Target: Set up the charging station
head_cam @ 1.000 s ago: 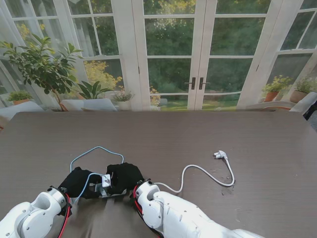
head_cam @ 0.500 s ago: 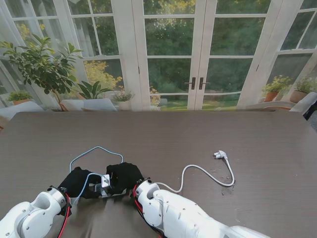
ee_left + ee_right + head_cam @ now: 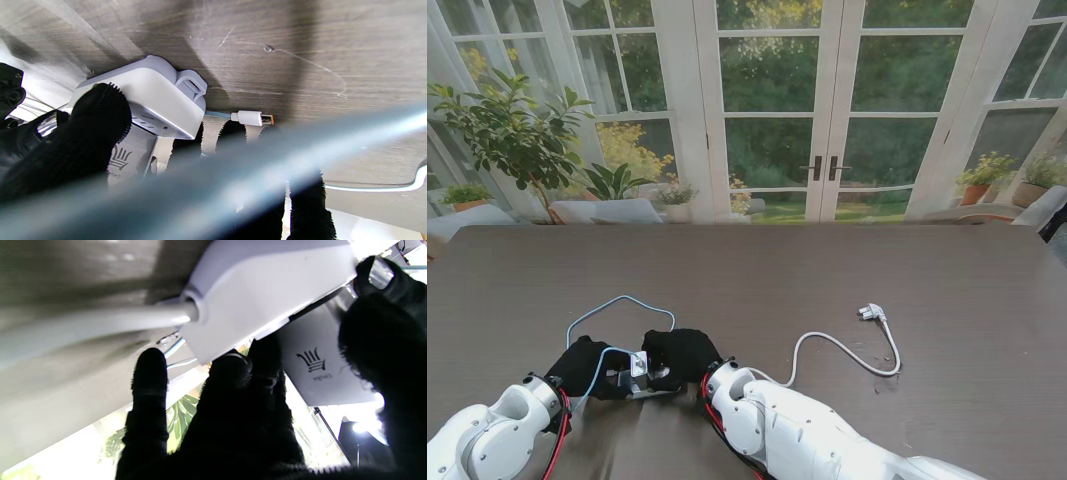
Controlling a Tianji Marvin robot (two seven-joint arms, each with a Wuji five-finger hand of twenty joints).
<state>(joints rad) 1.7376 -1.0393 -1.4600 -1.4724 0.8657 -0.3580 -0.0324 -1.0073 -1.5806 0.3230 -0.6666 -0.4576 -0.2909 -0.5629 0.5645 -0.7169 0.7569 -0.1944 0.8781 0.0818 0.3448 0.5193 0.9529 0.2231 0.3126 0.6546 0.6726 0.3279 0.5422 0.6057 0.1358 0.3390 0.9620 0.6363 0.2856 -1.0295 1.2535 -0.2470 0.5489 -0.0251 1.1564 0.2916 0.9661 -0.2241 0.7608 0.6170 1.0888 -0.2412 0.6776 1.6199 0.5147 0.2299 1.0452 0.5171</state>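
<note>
- The table (image 3: pixel 987 300) is dark brown wood with fine grain.
- A white power strip (image 3: pixel 638 366) lies on it.
- Its white cord (image 3: pixel 827 342) runs right from the power strip and ends in a plug (image 3: pixel 872 313).
- A blue cable (image 3: pixel 617 301) loops just behind the power strip.

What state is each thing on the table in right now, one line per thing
Power strip: on the table, held by both hands.
Charger block: against the strip's face; seating unclear.
Left hand: shut on the strip.
Right hand: opening on the strip.
Blue cable: looped; free connector unplugged.
White wall plug: loose on the table.
</note>
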